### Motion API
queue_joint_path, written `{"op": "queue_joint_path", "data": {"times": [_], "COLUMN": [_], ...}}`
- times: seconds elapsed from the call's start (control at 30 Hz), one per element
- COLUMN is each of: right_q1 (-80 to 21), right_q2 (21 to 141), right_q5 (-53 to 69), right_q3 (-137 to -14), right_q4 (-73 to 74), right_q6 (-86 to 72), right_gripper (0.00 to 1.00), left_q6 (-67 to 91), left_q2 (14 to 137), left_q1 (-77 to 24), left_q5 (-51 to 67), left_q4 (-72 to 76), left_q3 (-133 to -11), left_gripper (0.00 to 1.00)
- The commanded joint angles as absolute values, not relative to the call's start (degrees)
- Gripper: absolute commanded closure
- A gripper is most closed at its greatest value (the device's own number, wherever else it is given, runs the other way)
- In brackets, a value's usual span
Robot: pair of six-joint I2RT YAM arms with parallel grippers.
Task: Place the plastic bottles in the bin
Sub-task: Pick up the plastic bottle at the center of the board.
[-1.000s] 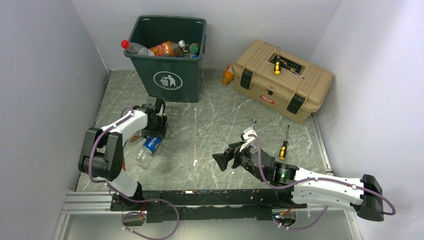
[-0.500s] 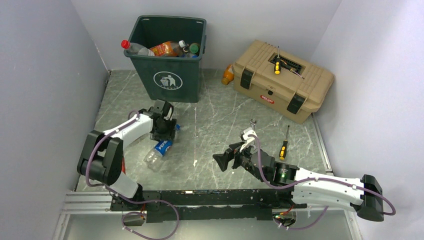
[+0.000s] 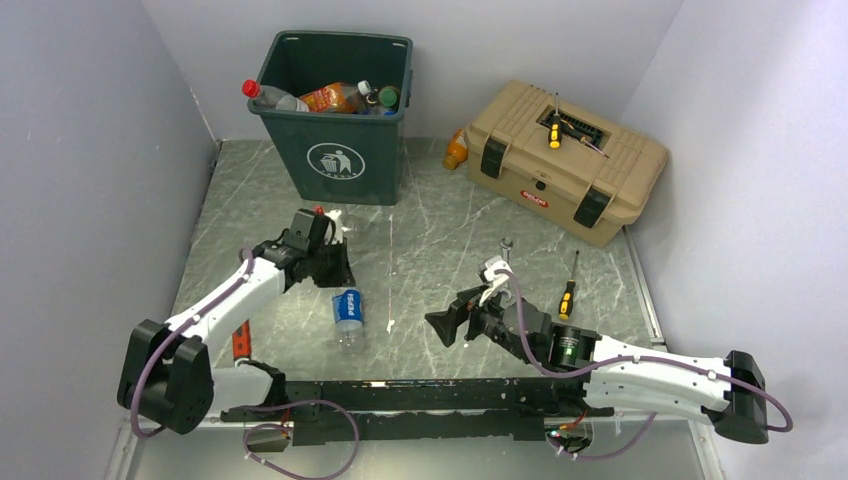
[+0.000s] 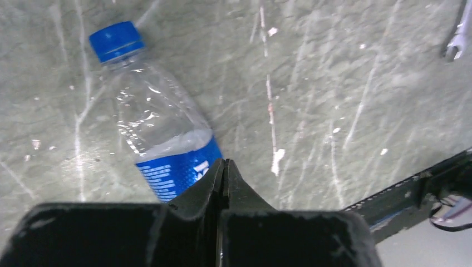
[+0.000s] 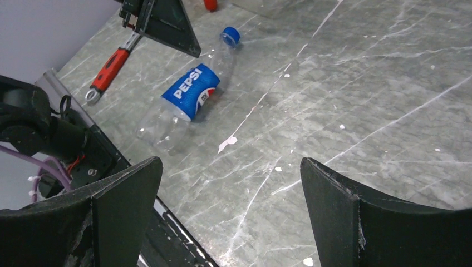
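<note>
We list the left arm (image 3: 215,305): stretched forward from its near base, forearm angled toward the centre. Its left gripper (image 4: 222,167): tipped downward, jaws pressed flat together, nothing between them. We list the right arm (image 3: 650,370): lying low, reaching leftward. Its right gripper (image 5: 229,167): jaws spread wide, empty.
</note>
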State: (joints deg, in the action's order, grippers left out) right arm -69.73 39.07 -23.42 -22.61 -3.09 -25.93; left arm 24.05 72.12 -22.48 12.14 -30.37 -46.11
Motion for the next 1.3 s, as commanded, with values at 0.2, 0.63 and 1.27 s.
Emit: {"op": "queue_joint_path", "data": {"times": [0.2,0.63,1.27], "right_q1": [-69.79,-69.79,-69.51], "right_q2": [41.45,42.44,42.73], "right_q5": [-19.50,-20.40,-18.38], "right_q3": [-25.23,-24.87,-26.29], "right_q4": [-6.03,-5.61,-5.54], "right_q6": [-27.30,-27.41,-28.46], "right_gripper": [0.00,0.00,0.00], "left_q6": [26.47,32.78,33.34], "left_q2": [71.86,75.21,71.68], "left_q1": [-24.78,-27.85,-32.06], "left_q5": [7.95,-2.02,1.19], "left_q4": [-33.54,-32.95,-28.45], "left_q3": [-48.74,-43.91,-46.50], "left_gripper": [0.01,0.01,0.68]}}
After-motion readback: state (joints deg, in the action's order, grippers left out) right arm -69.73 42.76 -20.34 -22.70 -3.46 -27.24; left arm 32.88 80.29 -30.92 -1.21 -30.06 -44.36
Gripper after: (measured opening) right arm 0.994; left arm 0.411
